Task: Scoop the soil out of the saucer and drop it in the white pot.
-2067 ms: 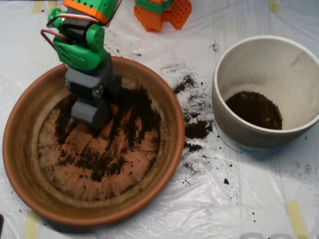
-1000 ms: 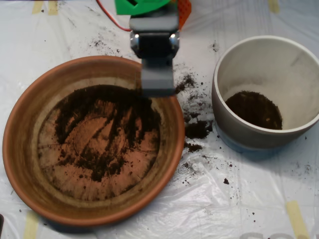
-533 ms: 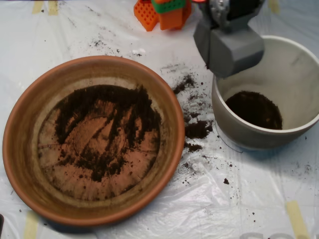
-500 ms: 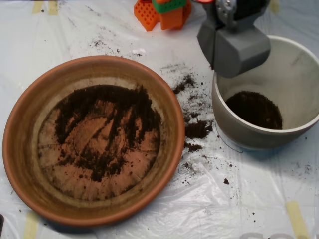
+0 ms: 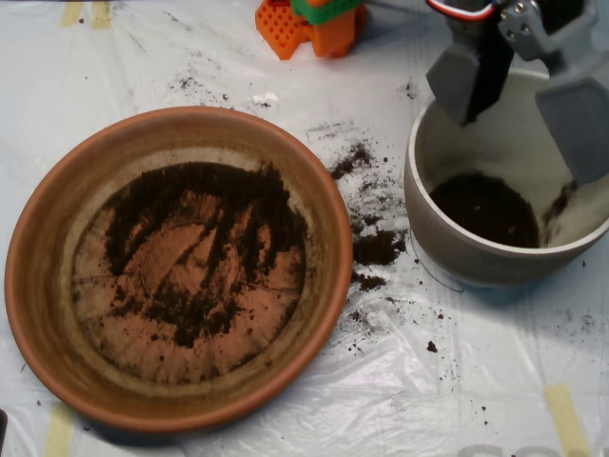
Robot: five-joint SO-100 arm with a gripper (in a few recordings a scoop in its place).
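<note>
At the upper right of the frame the grey claw hangs with its two shells spread wide over the white pot, which holds a dark mound. Crumbly black soil streaks the terracotta saucer at left; crumbs dot the tabletop between them.
</note>
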